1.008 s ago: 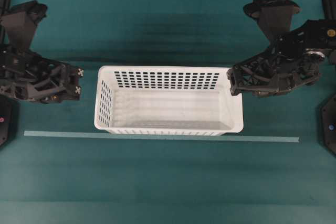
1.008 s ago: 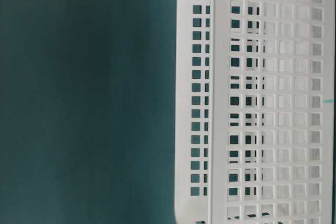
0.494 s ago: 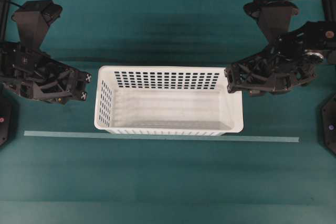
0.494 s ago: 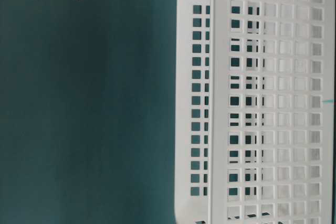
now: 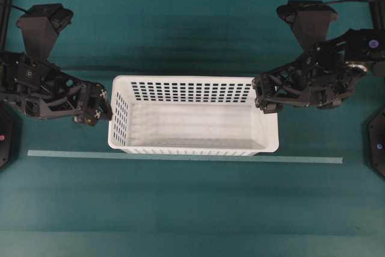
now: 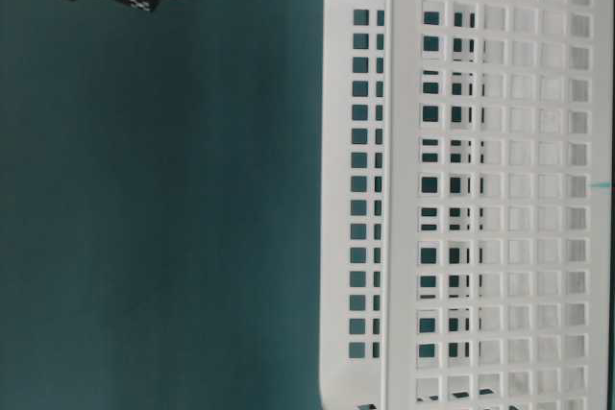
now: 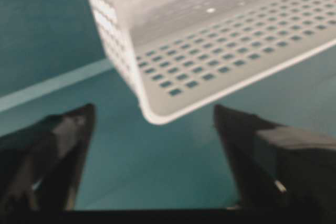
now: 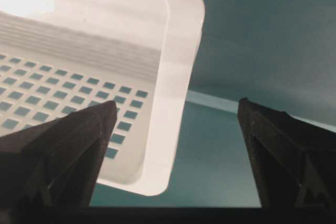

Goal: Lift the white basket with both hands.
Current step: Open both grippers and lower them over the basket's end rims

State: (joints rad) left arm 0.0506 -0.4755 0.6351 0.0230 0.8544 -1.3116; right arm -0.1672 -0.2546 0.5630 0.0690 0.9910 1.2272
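The white basket (image 5: 193, 114) sat on the teal table (image 5: 192, 209) behind a pale strip (image 5: 180, 157), with the left gripper (image 5: 99, 105) just beside its left end and the right gripper (image 5: 262, 94) over its right rim.

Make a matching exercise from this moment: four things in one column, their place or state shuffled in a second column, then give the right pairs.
Things:
1. white basket
2. left gripper
3. right gripper
4. pale strip

Places or states:
A. open, over the basket's right rim
B. lying flat along the basket's near side
C. open, just outside the basket's left end
D. resting on the green table, nothing inside

Pairs: 1-D, 2-C, 3-A, 4-B
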